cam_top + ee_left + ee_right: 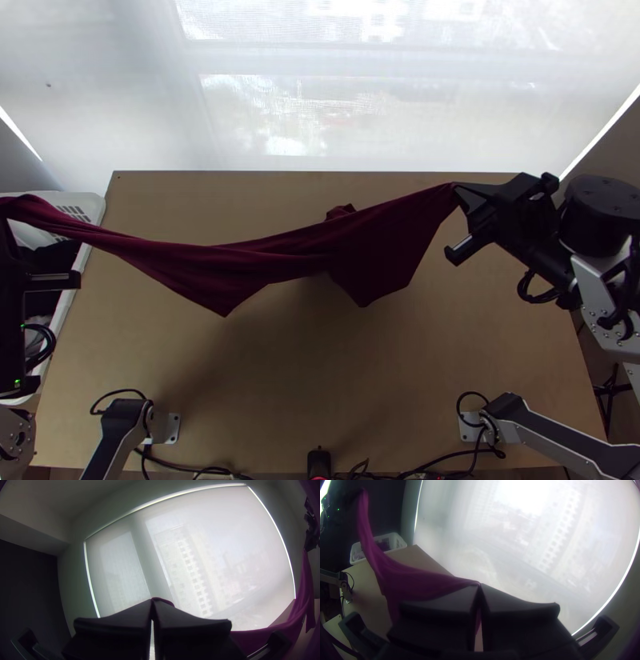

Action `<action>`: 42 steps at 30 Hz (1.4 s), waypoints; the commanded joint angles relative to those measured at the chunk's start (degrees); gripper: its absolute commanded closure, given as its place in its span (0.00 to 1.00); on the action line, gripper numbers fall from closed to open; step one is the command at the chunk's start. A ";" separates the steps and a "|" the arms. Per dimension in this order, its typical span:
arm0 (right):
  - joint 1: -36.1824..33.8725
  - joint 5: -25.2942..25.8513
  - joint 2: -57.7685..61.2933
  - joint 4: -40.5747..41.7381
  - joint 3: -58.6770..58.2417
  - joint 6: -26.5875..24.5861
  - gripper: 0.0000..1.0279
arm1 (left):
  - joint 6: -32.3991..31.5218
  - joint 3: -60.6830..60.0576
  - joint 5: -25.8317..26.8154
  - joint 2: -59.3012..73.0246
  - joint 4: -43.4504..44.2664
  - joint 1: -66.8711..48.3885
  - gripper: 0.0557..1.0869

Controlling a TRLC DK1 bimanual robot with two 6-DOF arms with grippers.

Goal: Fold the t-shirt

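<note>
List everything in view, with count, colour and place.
T-shirt: one, dark red, stretched between the grippers above the table
Table: one, light wood, below the t-shirt
Basket: one, white, by the table's left edge, dark contents inside
Blind: one, pale, across the window beyond the table
Cables: several, black, near the arm bases
Arms: two, silver-grey and black, bases at the near corners
Left gripper: one, black, shut on the t-shirt
Right gripper: one, black, likewise
</note>
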 commanded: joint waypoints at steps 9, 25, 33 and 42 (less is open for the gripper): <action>-3.28 2.10 1.88 4.14 12.66 0.21 0.97 | 0.86 1.48 0.06 4.36 8.02 0.24 0.97; -2.67 3.33 0.12 2.30 21.62 -2.95 0.97 | 8.42 2.10 1.91 1.02 11.80 -0.12 0.97; -2.41 3.33 -1.11 -0.34 27.25 -3.48 0.97 | 9.38 2.89 2.26 -2.49 11.63 -0.03 0.97; -2.49 3.24 -1.63 -5.70 37.01 -3.30 0.97 | 9.56 2.53 2.35 -6.71 8.81 0.15 0.97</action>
